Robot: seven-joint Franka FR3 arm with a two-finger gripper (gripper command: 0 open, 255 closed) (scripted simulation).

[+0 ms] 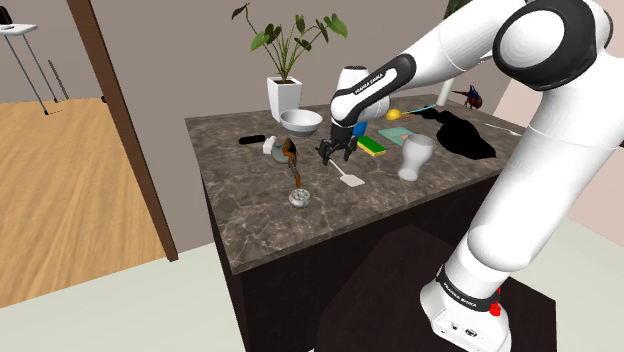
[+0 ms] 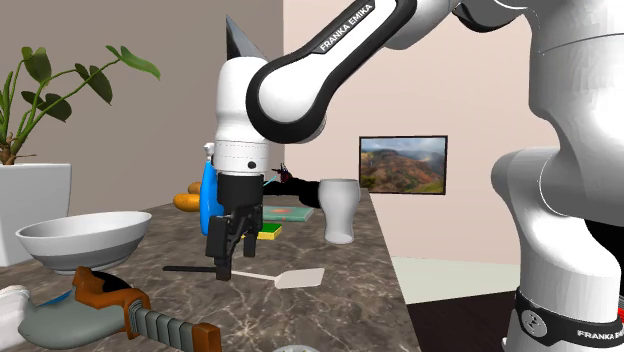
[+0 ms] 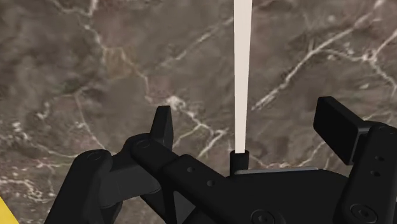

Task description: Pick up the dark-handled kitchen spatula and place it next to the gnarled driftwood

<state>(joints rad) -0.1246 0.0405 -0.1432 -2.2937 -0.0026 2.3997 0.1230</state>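
Hand [image 3: 248, 121] spread wide — straddles spatula [image 3: 242, 57] without touching.

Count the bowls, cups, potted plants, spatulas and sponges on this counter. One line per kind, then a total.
bowl: 1
cup: 1
potted plant: 1
spatula: 1
sponge: 1
Total: 5

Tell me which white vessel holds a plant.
The square planter, just beyond the bowl in the shoulder view. Green leaves rise from it, while the bowl and the footed cup hold no plant.
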